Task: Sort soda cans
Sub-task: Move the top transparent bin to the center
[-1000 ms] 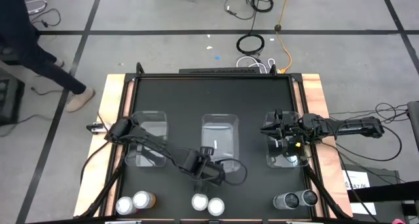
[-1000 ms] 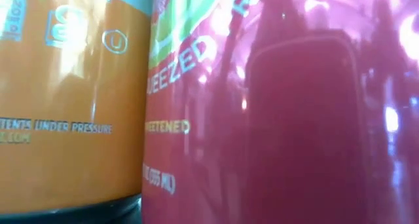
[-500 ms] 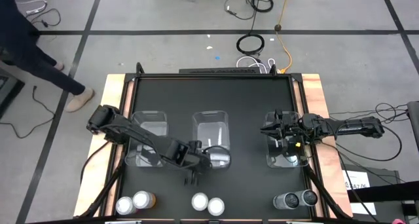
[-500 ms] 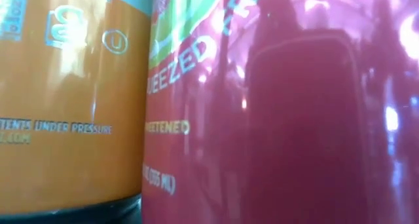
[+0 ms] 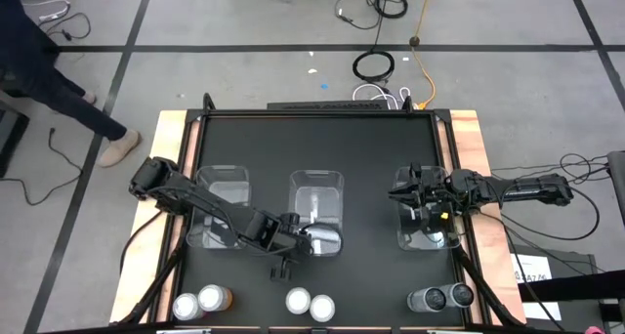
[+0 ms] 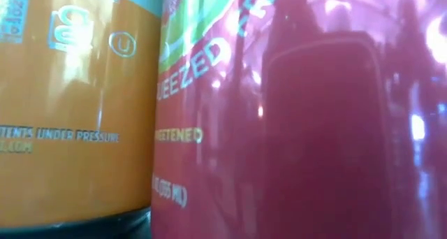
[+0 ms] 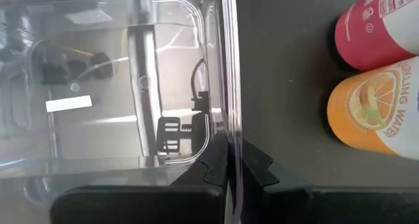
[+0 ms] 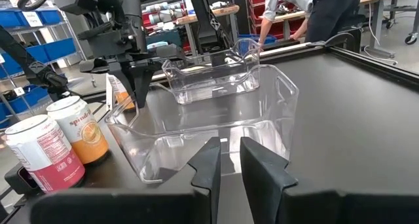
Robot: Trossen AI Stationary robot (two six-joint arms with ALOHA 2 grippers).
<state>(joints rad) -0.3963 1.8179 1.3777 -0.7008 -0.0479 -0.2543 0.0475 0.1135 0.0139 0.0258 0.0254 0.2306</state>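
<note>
Six soda cans stand upright along the table's near edge: a left pair, a middle pair and a dark pair. The low view is filled by an orange can and a red can. My left gripper is shut on the middle clear bin, with a red can and an orange can just beyond it. My right gripper hovers level over the right bin, fingers drawn almost together and holding nothing. My left gripper pinches the middle bin's near wall close to its left corner, one finger inside the bin and one outside. The fingers slant down from the table's left side. The bin sits with its bottom on the table.
A third clear bin sits at the left under my left arm. Wooden strips border the black table. A person's leg shows on the floor at the far left, and people stand in the room beyond.
My left arm has drawn back toward the table's left edge with its gripper kept shut. The middle bin has slid a little toward the left with it. The cans have stayed where they were.
</note>
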